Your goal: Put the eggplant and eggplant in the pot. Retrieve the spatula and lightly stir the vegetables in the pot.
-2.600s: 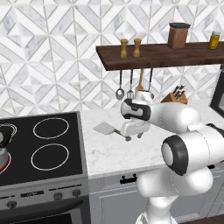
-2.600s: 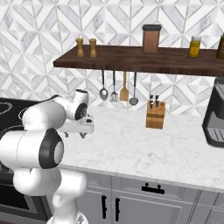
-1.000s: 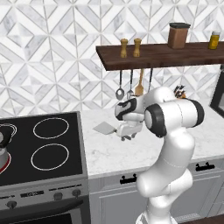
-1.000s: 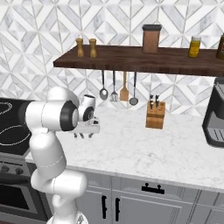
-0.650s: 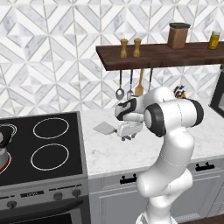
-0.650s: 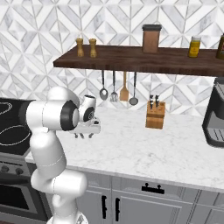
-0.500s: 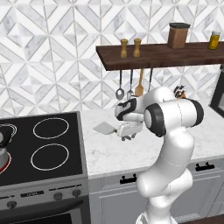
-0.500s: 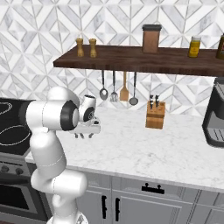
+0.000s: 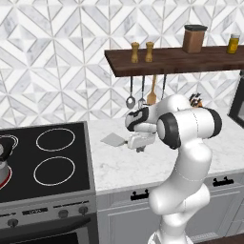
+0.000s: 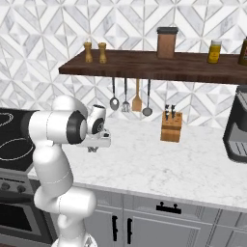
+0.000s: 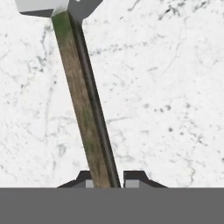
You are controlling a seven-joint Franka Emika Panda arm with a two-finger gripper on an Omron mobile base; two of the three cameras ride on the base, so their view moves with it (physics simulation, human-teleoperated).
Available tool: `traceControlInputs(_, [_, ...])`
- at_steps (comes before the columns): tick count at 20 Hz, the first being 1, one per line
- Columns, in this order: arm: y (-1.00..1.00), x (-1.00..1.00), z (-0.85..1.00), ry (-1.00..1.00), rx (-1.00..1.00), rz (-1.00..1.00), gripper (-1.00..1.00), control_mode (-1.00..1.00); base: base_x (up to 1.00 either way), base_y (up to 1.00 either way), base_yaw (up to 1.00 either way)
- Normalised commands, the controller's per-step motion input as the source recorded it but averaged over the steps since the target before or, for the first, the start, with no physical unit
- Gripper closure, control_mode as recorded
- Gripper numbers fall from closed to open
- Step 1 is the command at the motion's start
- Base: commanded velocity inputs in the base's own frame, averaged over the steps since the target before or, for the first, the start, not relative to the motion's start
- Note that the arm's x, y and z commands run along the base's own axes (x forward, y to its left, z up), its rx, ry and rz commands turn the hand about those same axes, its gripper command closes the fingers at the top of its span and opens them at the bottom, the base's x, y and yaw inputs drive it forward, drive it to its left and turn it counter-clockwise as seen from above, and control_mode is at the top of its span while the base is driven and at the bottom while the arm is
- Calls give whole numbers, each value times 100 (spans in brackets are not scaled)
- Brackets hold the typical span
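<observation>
Gripper [image 11: 105, 177] just went from wide to pinched on spatula [image 11: 83, 105] handle; arm barely moved over last second. Spatula flat on counter [image 9: 143, 167] right of stove [image 9: 43, 162], blade [image 9: 113, 140] toward stove. Grasp looks seated, contact partly hidden. Means: retrieval underway, lift next. Pot: on stove; eggplants: can't locate.

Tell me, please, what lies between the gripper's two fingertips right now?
The spatula's thin dark handle runs between the gripper's fingertips, over bare marble counter, as the hand view shows.
</observation>
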Motion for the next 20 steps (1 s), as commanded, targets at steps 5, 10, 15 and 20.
traceControlInputs(5, [0, 0, 0, 0, 1, 0, 100, -100, 0, 0, 0])
traceControlInputs(10, [0, 1, 0, 0, 0, 0, 100, -100, 0, 0, 0])
traceControlInputs(15, [10, -2, 0, -4, 0, 3, 100, -100, 0, 0, 0])
traceControlInputs(20, [15, -24, 13, -24, 0, 2, 100, -100, 0, 0, 0])
